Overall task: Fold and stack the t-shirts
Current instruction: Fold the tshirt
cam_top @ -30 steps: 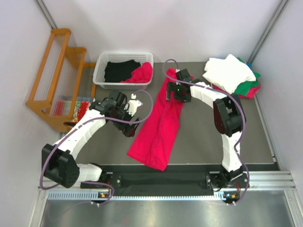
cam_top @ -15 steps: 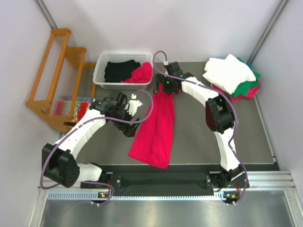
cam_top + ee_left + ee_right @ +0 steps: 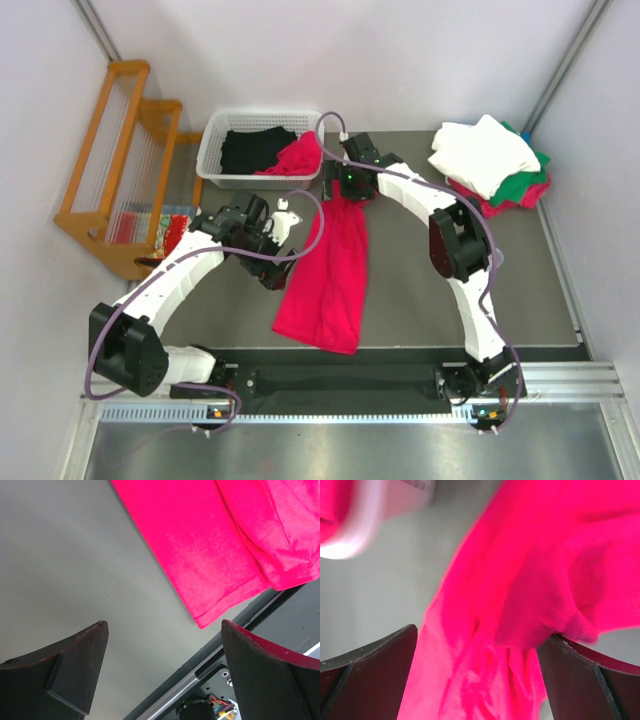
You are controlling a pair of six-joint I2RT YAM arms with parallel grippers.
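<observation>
A crimson-red t-shirt (image 3: pixel 330 270) lies stretched out lengthwise in the middle of the grey table, bunched narrow at its far end. My right gripper (image 3: pixel 350 185) hangs over that far end, beside the basket. Its jaws stand open (image 3: pixel 482 632), with the red cloth (image 3: pixel 520 580) filling the gap and a fold lying against the right finger. My left gripper (image 3: pixel 278 262) hovers left of the shirt, open and empty (image 3: pixel 165 625). The left wrist view shows the shirt's near hem corner (image 3: pixel 215 540). Folded t-shirts are stacked at the back right, white (image 3: pixel 485 155) above green (image 3: pixel 530 182) and red.
A white lattice basket (image 3: pixel 215 150) at the back holds a black tee (image 3: pixel 255 150) and a red one (image 3: pixel 298 155). Its blurred rim (image 3: pixel 350 540) shows close to my right gripper. A wooden rack (image 3: pixel 120 160) stands at the left. A dark rail (image 3: pixel 200 675) runs along the table's near edge.
My right gripper has swung left toward the basket, and the shirt's far end has shifted left and bunched narrower with it. The left arm has not moved.
</observation>
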